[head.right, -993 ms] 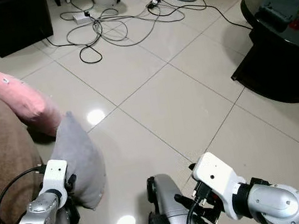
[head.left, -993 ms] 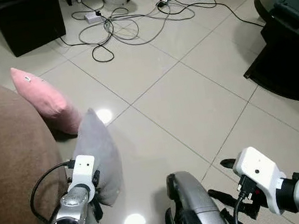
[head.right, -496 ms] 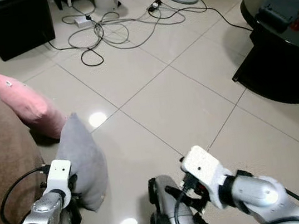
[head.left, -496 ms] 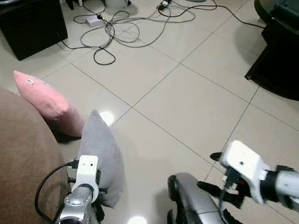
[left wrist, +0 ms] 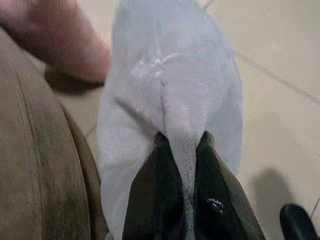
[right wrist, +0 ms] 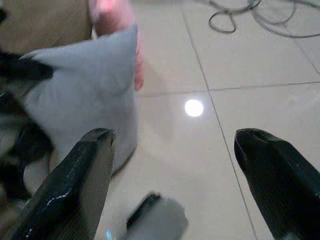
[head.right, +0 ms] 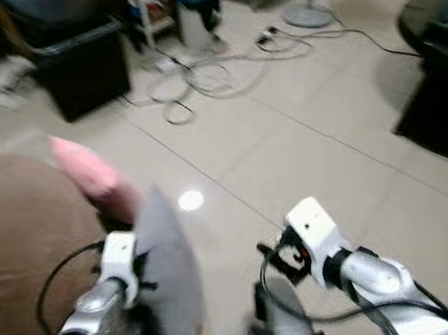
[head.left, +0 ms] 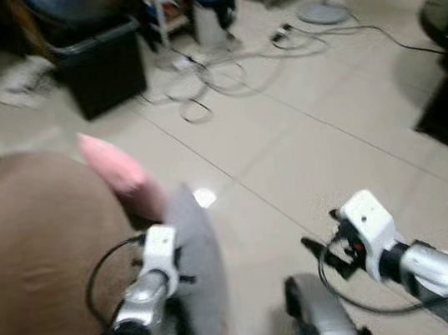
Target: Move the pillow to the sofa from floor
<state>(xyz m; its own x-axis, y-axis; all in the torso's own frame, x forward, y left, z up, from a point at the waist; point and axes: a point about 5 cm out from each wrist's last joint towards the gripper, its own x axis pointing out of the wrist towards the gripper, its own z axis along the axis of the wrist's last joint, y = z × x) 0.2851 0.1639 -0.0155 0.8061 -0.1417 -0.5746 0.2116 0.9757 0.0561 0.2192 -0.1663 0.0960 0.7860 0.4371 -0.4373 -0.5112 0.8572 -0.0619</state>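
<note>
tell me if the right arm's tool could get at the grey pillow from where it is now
Probably yes. The right tool hangs open and faces the grey pillow, with bare floor tile between them. The left tool already pinches the pillow's edge, and the brown sofa sits on its far side.

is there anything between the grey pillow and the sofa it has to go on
Nothing visible does. The left gripper is shut on the grey pillow, right beside the brown sofa. The pink pillow leans against the sofa farther along, off to the side of that path.
</note>
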